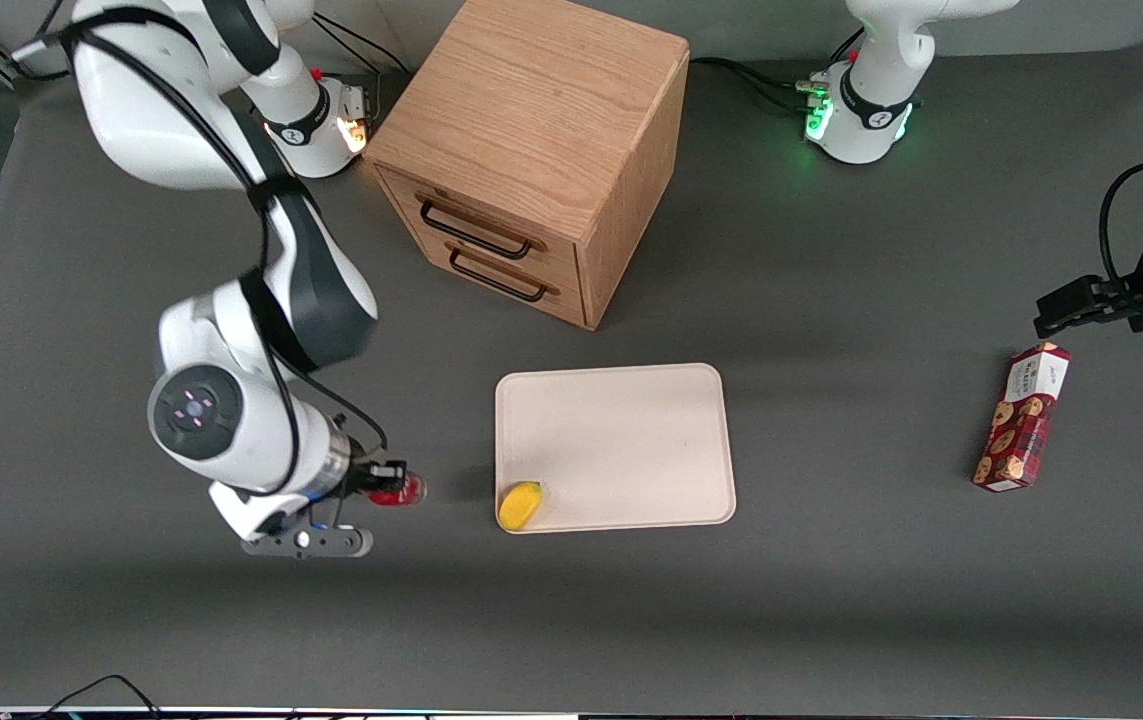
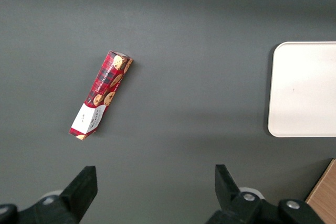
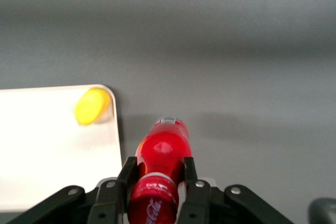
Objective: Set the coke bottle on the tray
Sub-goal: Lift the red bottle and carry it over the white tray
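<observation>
coke bottle (image 3: pixel 163 153): small red-labelled plastic bottle, smooth, rounded; clamped between the jaws of the gripper (image 3: pixel 156 174), beside the tray (image 1: pixel 631 420), off its rim. tray: flat cream rectangle, rounded corners; yellow rounded object (image 1: pixel 520 505) occupies one near corner. advice: carry level, set down on bare surface.

Yellow object (image 1: pixel 520 505) on tray (image 1: pixel 631 440) corner

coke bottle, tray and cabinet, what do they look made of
Coke bottle, clamped in the gripper beside the tray: likely glossy plastic, with a red label and a sheen. Tray: matte cream, smooth, probably plastic, though that is uncertain. Cabinet: wood or wood veneer with visible grain; dark handles look like metal.
</observation>
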Motion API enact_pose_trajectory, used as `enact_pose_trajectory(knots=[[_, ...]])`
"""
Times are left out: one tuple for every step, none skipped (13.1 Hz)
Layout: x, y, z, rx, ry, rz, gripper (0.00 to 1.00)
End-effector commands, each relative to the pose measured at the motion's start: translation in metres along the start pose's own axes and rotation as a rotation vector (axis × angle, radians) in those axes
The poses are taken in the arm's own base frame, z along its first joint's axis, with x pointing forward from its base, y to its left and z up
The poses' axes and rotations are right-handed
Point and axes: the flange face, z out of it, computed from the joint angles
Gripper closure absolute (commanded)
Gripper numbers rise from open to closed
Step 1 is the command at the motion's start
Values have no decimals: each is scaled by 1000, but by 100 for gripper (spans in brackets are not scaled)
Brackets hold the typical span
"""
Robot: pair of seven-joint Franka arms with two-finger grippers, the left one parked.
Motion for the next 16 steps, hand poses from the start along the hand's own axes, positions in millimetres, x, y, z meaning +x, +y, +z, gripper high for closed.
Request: enact_pose_trajectory(knots=[[-30, -10, -53, -7, -4, 7, 100], [-44, -33, -65, 10, 0, 18, 100], [-54, -53, -68, 30, -4, 65, 100], [-72, -89, -62, 33, -11, 81, 100], [-89, -122, -56, 30, -12, 95, 100], [-97, -145, -44, 35, -8, 99, 100], [-98, -155, -31, 37, -10, 87, 100], [-100, -166, -11, 28, -24, 76, 100], [-101, -178, 11, 20, -28, 65, 100], [-97, -182, 32, 7, -24, 63, 100], [-97, -185, 56, -23, -32, 59, 100], [-97, -186, 71, -41, -35, 53, 100], [-98, -185, 85, -45, -42, 52, 100], [-100, -184, 97, -46, -57, 59, 100], [-97, -179, 102, -54, -60, 95, 100], [-92, -169, 110, -55, -78, 125, 100]])
